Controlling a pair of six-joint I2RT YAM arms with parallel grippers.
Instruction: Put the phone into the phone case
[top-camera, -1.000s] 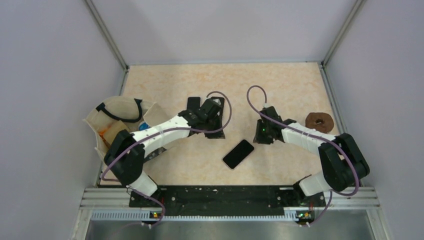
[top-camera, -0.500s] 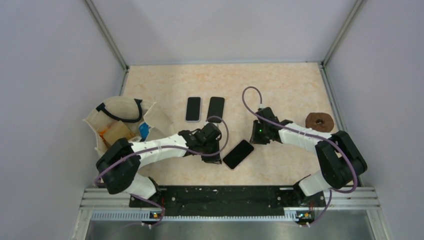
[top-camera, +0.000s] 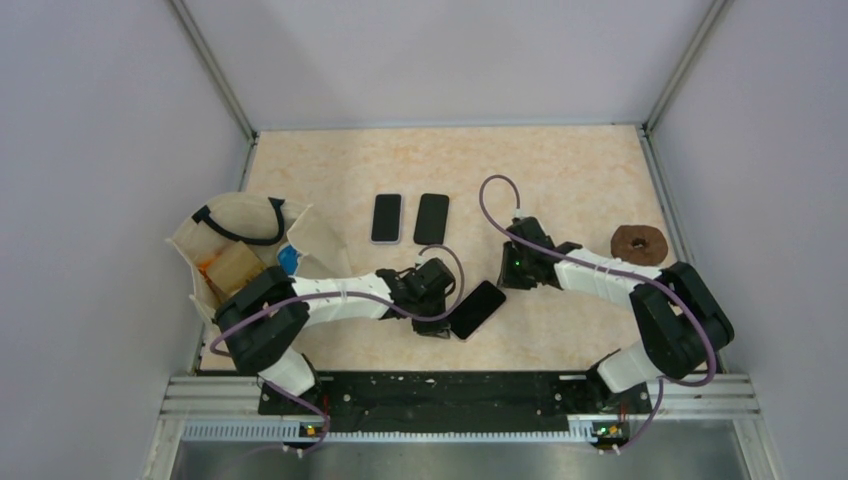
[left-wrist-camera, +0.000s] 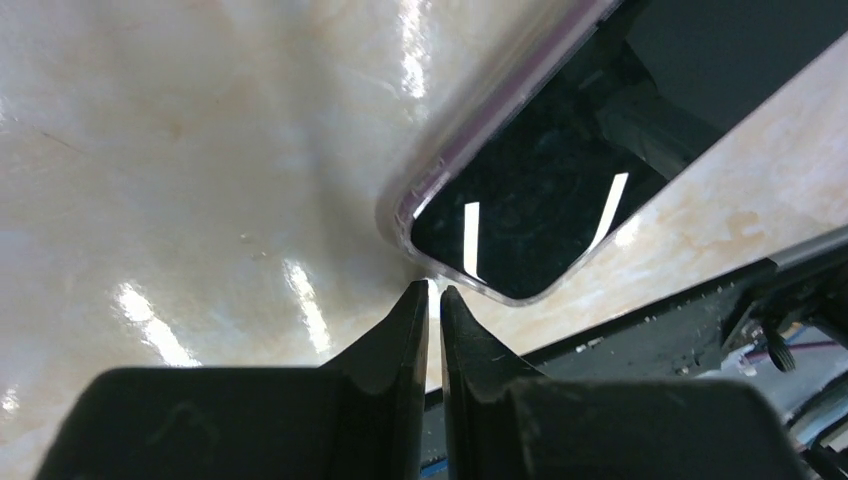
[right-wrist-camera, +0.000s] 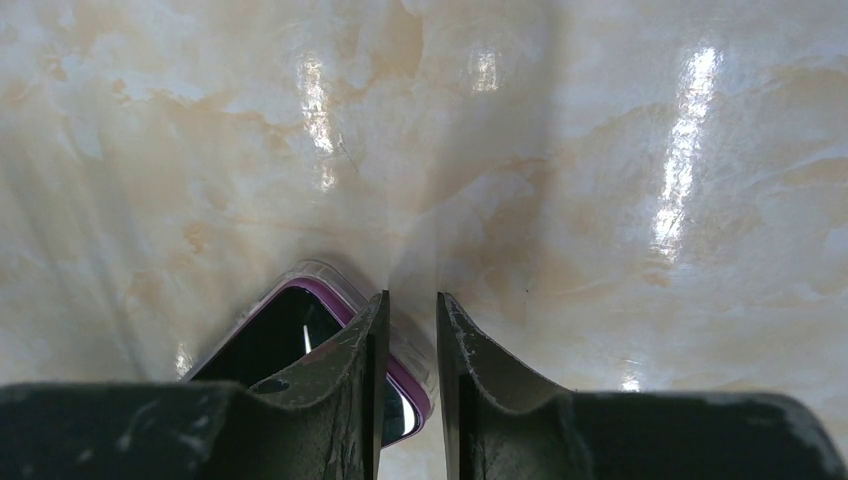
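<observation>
At the near edge of a marbled beige table (top-camera: 560, 170), at 6 o'clock, a black mounting rail (top-camera: 450, 388) carries the bases of two arms that reach inward toward the middle. Just short of the centre lies the phone (top-camera: 477, 309), screen up, angled from 8 o'clock to 2 o'clock and framed by a clear, purple-edged case (right-wrist-camera: 325, 278) whose rim wraps its corners. The left gripper (left-wrist-camera: 434, 292) sits low at the phone's 8 o'clock end. Its jaws are pinched almost together with only a sliver of light between them, nothing is held, and the tips lie just beside the case's rounded corner. The right gripper (right-wrist-camera: 410, 305) is at the opposite, 2 o'clock end. Its jaws are narrowly parted and empty, and one finger overlaps the case corner in the wrist view, though contact cannot be told. At 9 o'clock a cream tote bag (top-camera: 232, 215) with a black handle slumps open against the wall, showing a brown box and something blue inside. At 3 o'clock, well apart from the phone, rests a chocolate doughnut (top-camera: 639, 242). Farther back, toward 12 o'clock, a pale-rimmed dark slab (top-camera: 386, 218) and a plain dark slab (top-camera: 431, 218) lie side by side, apart from both grippers.
</observation>
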